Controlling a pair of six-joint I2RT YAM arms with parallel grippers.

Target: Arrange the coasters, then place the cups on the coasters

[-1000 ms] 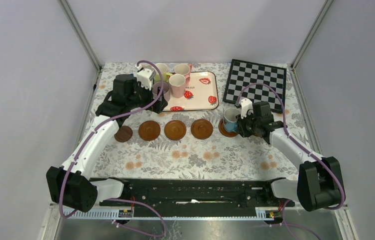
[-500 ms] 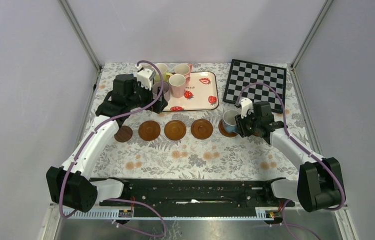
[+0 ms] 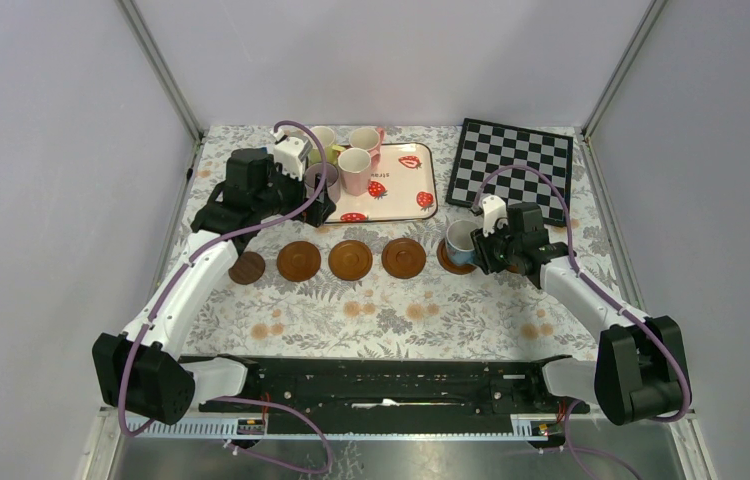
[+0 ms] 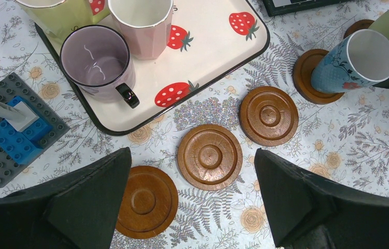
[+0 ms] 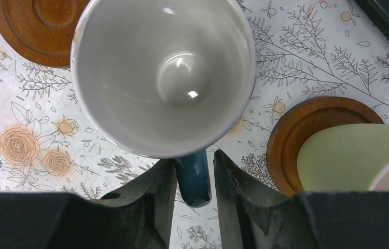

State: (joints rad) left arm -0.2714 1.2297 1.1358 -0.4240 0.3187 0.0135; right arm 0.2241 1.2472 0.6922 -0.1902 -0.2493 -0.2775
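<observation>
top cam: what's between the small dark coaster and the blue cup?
Three coasters in a row, none with a cup on it. The top view shows the whole stretch from the small dark coaster to the light blue cup.

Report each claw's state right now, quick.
Left claw: open, holding nothing.
Right claw: slightly open, fingers either side of the handle of the light blue cup, not clamped.

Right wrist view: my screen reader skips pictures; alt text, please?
A blue cup, white inside, seen from above, its handle between the right gripper's fingers. A green cup stands on a coaster at right; another coaster lies upper left.
</observation>
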